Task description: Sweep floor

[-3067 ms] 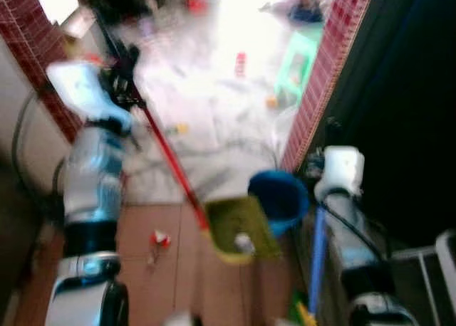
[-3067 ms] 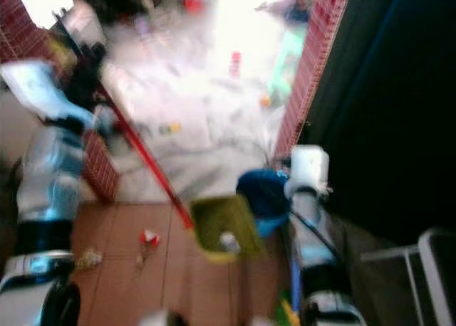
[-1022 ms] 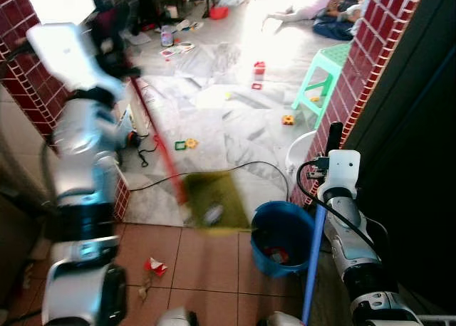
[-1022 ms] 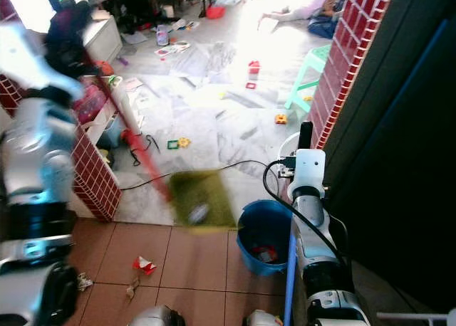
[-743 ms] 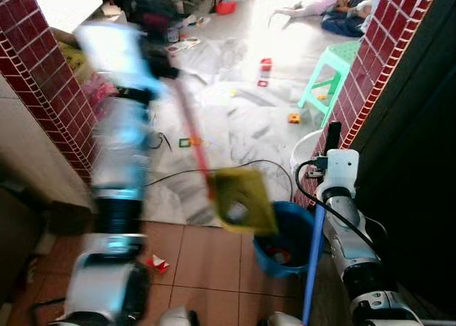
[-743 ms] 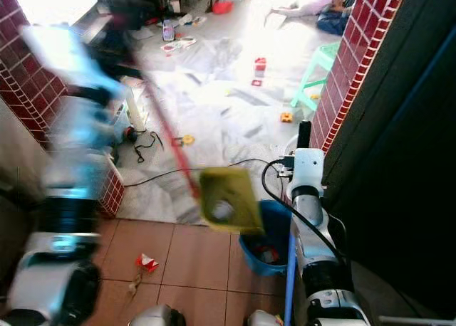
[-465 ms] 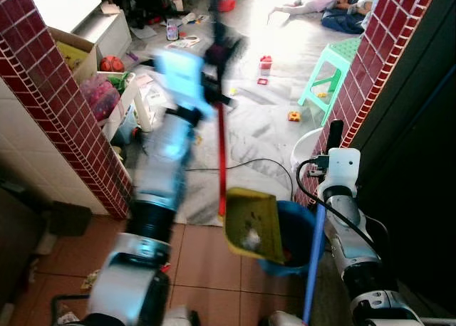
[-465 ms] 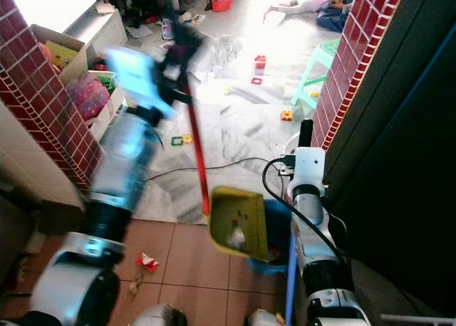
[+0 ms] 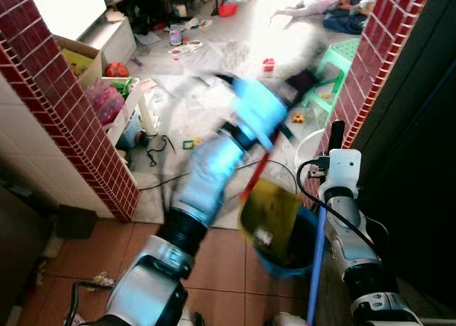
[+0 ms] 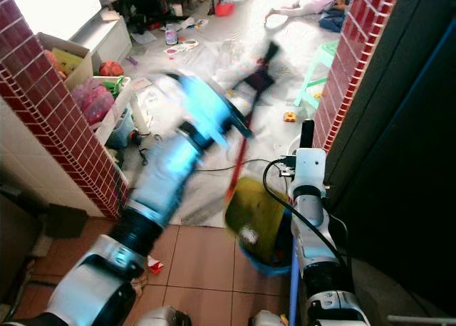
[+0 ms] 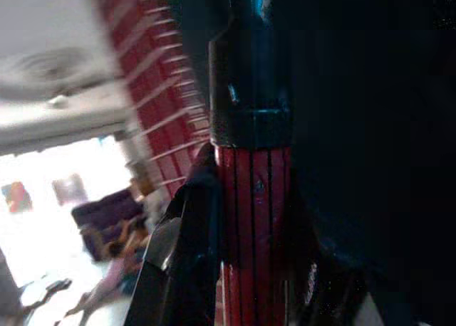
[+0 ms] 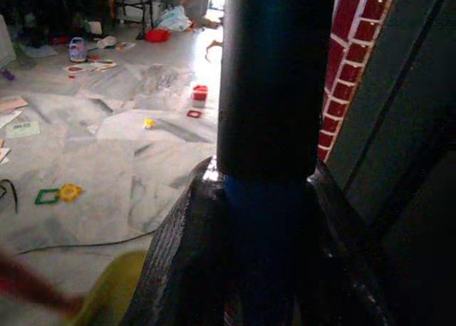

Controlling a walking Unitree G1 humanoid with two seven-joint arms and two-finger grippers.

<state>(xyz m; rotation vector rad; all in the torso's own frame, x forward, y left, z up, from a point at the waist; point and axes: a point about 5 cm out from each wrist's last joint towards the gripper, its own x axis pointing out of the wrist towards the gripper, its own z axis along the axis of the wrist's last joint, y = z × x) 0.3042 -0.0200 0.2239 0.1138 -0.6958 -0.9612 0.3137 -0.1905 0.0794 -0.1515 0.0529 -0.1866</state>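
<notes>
Left gripper (image 11: 246,219) is clamped on the red handle (image 9: 255,173) of the dustpan (image 9: 269,216), which is held tipped over the blue bucket (image 9: 303,251) with a scrap of litter (image 9: 264,235) clinging near its lower lip. Right gripper (image 12: 260,219) is closed around the blue broom handle (image 9: 314,262), kept upright just beside the bucket. More litter (image 10: 154,265) is left on the tiles, well apart from the bucket. A spill is judged likely if the pan is swung too fast, since the arm is blurred; litter could be thrown past the rim, or the bucket knocked over by the pan's edge.
</notes>
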